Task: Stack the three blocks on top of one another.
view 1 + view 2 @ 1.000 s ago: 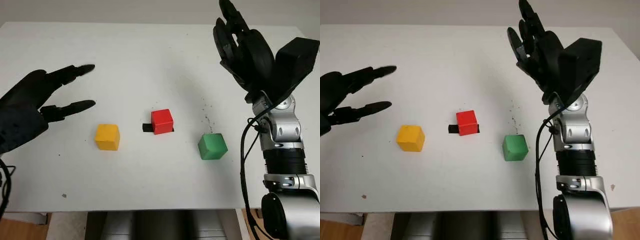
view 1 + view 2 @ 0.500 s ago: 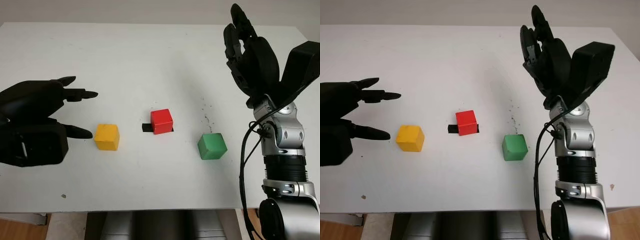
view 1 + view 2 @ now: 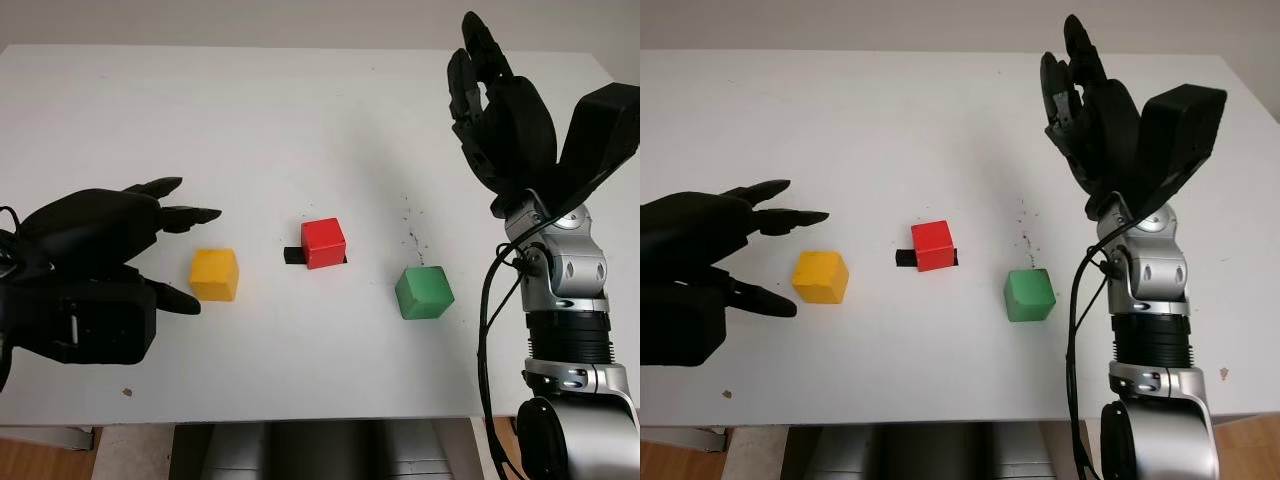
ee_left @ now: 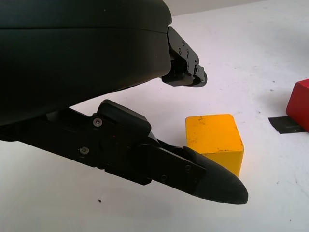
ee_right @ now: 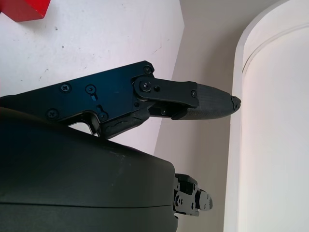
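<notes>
1. Yellow block (image 3: 215, 274) is my target; it is sitting alone on the white table (image 3: 250, 110), left of the red block (image 3: 325, 242), with nothing on top of it, so the stack is not yet begun.

2. I am holding my left hand (image 3: 95, 270) just left of the yellow block, released and grasping nothing. One finger and another opposite it are still above the block's height and to its left. Neither is touching it as far as I can judge. I am bringing them in so the block will lie between them, ready for a pinch.

3. The red block is standing in the middle of the row, partly on a small black mark (image 3: 294, 255). I am reading that mark as the stacking spot, which is why I judge red to be the base.

4. The green block (image 3: 425, 292) is waiting right of the red block, well apart from it and untouched.

5. I am keeping my right hand (image 3: 495, 110) raised above the table, beyond and to the right of the green block, open and empty. I judge it parked there to leave the row unobstructed.
</notes>
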Robot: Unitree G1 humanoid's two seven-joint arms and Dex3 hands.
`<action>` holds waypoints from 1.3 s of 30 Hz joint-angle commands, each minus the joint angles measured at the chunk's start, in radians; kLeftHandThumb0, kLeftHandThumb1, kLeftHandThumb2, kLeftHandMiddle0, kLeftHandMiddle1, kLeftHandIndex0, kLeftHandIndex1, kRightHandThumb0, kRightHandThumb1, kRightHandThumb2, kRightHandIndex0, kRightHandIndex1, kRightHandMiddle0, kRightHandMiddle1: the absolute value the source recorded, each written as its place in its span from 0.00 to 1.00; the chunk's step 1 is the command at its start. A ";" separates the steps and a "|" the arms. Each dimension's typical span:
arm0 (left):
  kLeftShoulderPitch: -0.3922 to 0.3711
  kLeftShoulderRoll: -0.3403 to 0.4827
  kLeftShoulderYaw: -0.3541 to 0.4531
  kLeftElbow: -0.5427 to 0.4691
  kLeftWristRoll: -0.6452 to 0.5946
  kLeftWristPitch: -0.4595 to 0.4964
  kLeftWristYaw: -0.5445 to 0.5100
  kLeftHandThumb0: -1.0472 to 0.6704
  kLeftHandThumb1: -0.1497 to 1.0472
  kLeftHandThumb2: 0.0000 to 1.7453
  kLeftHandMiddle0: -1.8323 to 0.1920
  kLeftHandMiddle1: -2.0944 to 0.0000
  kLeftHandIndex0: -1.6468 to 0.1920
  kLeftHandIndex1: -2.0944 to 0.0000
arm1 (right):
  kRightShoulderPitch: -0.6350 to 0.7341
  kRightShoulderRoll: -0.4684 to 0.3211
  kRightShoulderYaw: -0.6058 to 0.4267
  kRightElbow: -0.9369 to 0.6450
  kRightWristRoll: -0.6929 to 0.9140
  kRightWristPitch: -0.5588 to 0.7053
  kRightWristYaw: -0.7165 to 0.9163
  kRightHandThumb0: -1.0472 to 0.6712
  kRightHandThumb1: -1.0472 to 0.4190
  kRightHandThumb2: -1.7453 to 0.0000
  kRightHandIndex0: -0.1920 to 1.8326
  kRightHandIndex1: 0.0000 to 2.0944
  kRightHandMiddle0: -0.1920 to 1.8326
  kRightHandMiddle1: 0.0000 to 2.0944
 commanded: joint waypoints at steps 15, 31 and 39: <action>0.066 -0.098 -0.032 -0.007 0.157 -0.099 0.188 0.09 0.99 0.03 0.91 0.96 0.72 0.97 | 0.028 0.007 0.022 -0.021 -0.010 0.010 0.019 0.24 0.00 0.68 0.02 0.02 0.02 0.02; 0.083 -0.143 -0.066 0.085 0.389 -0.250 0.428 0.15 0.98 0.03 0.84 0.96 0.62 0.90 | 0.031 0.008 0.012 -0.033 0.002 0.026 0.021 0.24 0.00 0.68 0.01 0.02 0.01 0.02; 0.075 -0.142 -0.072 0.095 0.431 -0.243 0.406 0.14 0.96 0.03 0.83 0.97 0.78 0.60 | 0.031 0.005 0.012 -0.030 0.000 0.018 0.025 0.24 0.00 0.68 0.00 0.02 0.01 0.02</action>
